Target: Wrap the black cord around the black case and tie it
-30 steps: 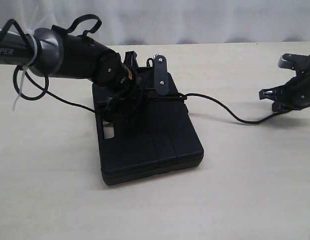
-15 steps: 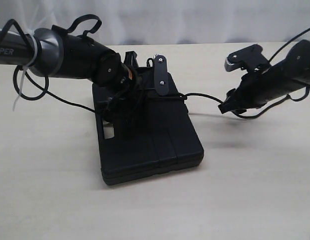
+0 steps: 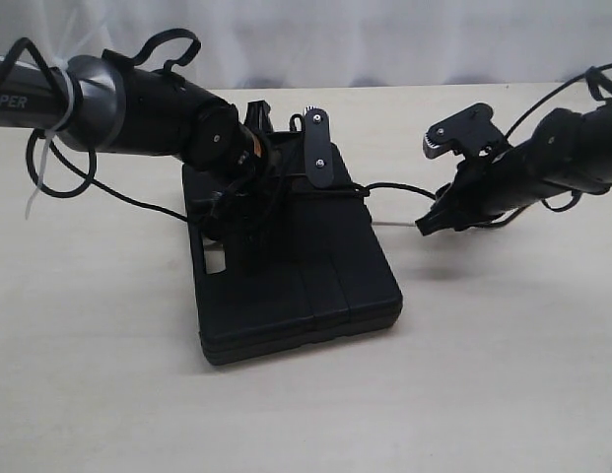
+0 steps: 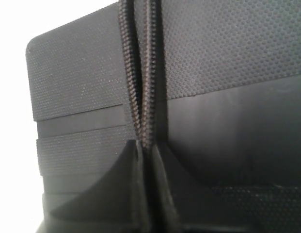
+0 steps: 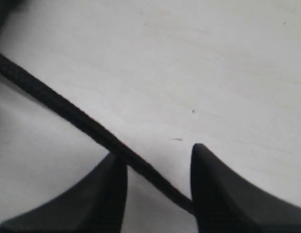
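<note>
The black case (image 3: 315, 281) lies flat mid-table. My left gripper (image 3: 237, 212) presses down on its far end, shut on the black cord. Up close, two braided strands of the cord (image 4: 133, 73) run over the textured case (image 4: 228, 48) into the closed left gripper (image 4: 144, 145). From the case's right edge the cord (image 3: 394, 188) curves over the table to my right gripper (image 3: 431, 219), low beside the case. There the cord (image 5: 53, 104) crosses slantwise between the spread fingers of the open right gripper (image 5: 156, 151), resting against one finger (image 5: 208, 184).
Thick robot cables (image 3: 49, 172) and a white zip tie (image 3: 34, 202) hang from the left arm. Another stretch of cord (image 3: 138, 202) trails over the table left of the case. A short pale strip (image 3: 389, 225) lies by the case's right edge. A white curtain backs the table.
My right arm has swung in from the far right edge to just beside the case and its jaws have come apart around the cord. The left arm and case are unmoved.
</note>
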Controlling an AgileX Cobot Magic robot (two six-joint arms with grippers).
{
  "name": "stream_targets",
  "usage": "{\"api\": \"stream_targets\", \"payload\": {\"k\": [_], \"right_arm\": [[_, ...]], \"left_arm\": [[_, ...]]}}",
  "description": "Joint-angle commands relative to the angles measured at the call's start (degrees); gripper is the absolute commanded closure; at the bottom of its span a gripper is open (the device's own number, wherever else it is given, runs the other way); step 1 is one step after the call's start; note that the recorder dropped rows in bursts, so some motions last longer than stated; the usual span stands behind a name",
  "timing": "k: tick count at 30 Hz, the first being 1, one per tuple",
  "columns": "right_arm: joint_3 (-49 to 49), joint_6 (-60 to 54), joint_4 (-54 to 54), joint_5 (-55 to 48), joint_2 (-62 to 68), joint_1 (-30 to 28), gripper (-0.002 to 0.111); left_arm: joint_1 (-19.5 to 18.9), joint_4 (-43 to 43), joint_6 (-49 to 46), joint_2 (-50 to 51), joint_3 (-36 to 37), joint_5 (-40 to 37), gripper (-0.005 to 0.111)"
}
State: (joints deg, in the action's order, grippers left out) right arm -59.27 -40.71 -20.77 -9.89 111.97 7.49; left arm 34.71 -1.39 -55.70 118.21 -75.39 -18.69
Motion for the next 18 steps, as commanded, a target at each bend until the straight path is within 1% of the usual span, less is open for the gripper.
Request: {"api": "stream_targets", "payload": {"k": [1, 2, 9, 13, 18], "right_arm": [[0.3, -0.6, 0.6, 3.2, 1.2, -0.1, 0.101], [0.3, -0.6, 0.7, 3.4, 1.2, -0.1, 0.104], [0.6, -1.5, 0.7, 4.0, 1.2, -1.0, 0.104], [2.0, -1.3, 0.7, 5.4, 1.2, -3.6, 0.104], [2.1, 1.6, 0.7, 5.3, 1.2, -6.9, 0.104]], "left_arm": [[-0.3, 1.0, 0.3, 0.8, 1.0, -2.2, 0.107], [-0.3, 1.0, 0.3, 0.8, 1.0, -2.2, 0.107], [-0.3, 1.0, 0.3, 0.8, 1.0, -2.3, 0.107], [-0.3, 1.0, 0.2, 0.8, 1.0, -3.5, 0.107], [-0.3, 1.0, -0.9, 0.8, 1.0, -5.4, 0.107]]}}
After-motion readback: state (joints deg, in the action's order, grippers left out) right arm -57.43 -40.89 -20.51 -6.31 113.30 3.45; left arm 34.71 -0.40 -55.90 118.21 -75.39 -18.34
